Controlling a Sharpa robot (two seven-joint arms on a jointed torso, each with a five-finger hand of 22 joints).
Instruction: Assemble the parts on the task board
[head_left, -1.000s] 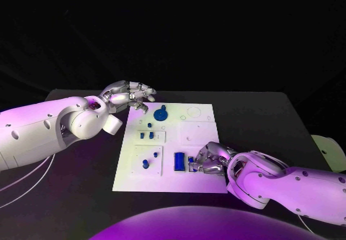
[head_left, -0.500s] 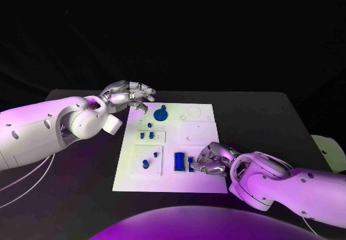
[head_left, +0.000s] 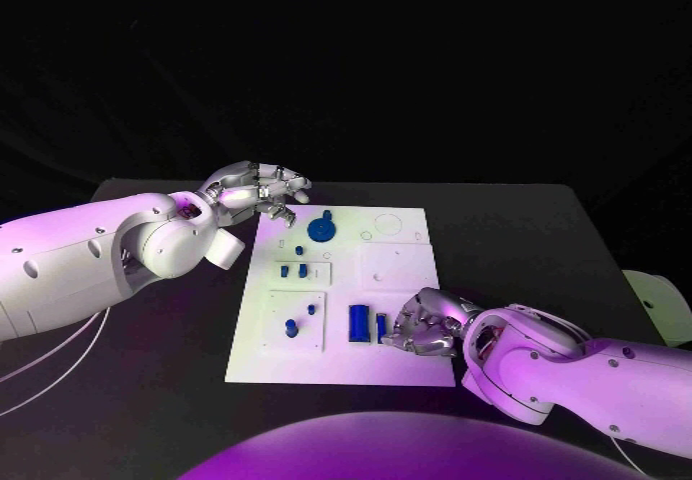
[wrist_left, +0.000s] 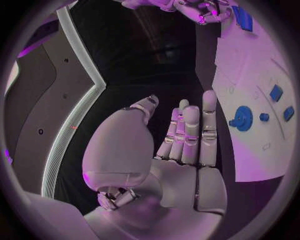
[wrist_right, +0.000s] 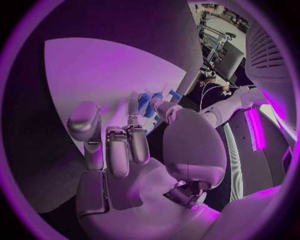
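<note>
**A:** You had the black table (head_left: 173, 330) under everything, and the white task board (head_left: 397, 365) lay in its middle with its long axis running away from the robot. I couldn't read any writing or labels on it.

**B:** Hands?

**A:** Your left hand (head_left: 264, 192) hung over the table just off the board's far left corner. The left wrist view showed its fingers (wrist_left: 190, 132) straight and side by side, nothing in them. Your right hand (head_left: 421, 322) sat over the board's near right area, fingers curled down beside a blue part. I couldn't tell whether it was pinching that part or only touching it.

**B:** Parts?

**A:** The round blue part (head_left: 320, 229) sat at the board's far end, a small nub pointing away from the robot. The long blue bar (head_left: 358, 321) lay near the right hand, long axis along the board's length. The short blue part (head_left: 382, 326) stood between that bar and the right hand's fingertips. A pair of small blue parts (head_left: 294, 270) sat mid-board on the left, and two more (head_left: 299, 322) lay in the near left panel.
</note>
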